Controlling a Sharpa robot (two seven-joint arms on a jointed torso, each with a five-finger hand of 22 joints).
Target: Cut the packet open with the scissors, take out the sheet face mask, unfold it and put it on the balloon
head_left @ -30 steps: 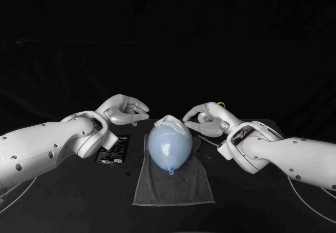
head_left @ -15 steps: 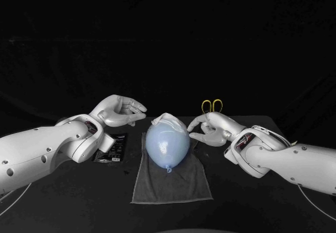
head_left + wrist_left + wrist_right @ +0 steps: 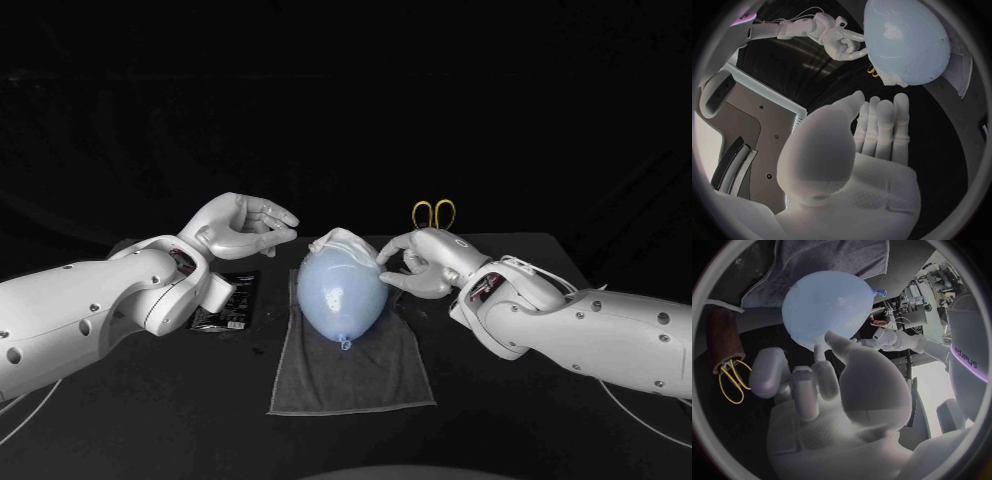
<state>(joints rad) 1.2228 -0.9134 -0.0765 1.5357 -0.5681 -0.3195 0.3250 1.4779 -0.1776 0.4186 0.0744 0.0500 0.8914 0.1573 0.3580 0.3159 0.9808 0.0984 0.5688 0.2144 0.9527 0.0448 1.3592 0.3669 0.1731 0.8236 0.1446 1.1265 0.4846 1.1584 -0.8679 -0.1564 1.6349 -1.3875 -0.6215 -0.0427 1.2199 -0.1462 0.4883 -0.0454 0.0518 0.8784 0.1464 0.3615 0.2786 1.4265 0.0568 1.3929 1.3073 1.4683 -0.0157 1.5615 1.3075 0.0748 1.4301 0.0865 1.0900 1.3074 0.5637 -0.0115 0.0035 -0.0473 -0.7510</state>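
A pale blue balloon point(image 3: 342, 287) lies on a grey towel point(image 3: 355, 372), with the white sheet mask point(image 3: 338, 240) draped over its far end. My right hand point(image 3: 420, 263) is at the balloon's right side. Its thumb and a finger are apart at the mask's edge there, as the left wrist view shows against the balloon point(image 3: 826, 305). My left hand point(image 3: 247, 225) hovers left of the balloon's far end and holds nothing. Its fingers point(image 3: 879, 127) are loosely bent toward the balloon point(image 3: 907, 40). The black packet point(image 3: 229, 303) lies flat left of the towel. Yellow-handled scissors point(image 3: 434, 213) stand behind my right hand.
The scissors point(image 3: 729, 380) stick out of a brown holder point(image 3: 723, 337) at the back right of the table. The towel point(image 3: 829, 262) reaches from under the balloon toward the front edge. Bare black tabletop lies on both sides of the towel's front half.
My right hand has dropped from the balloon's far end to its right side, uncovering the scissors behind it. The left hand has barely moved.
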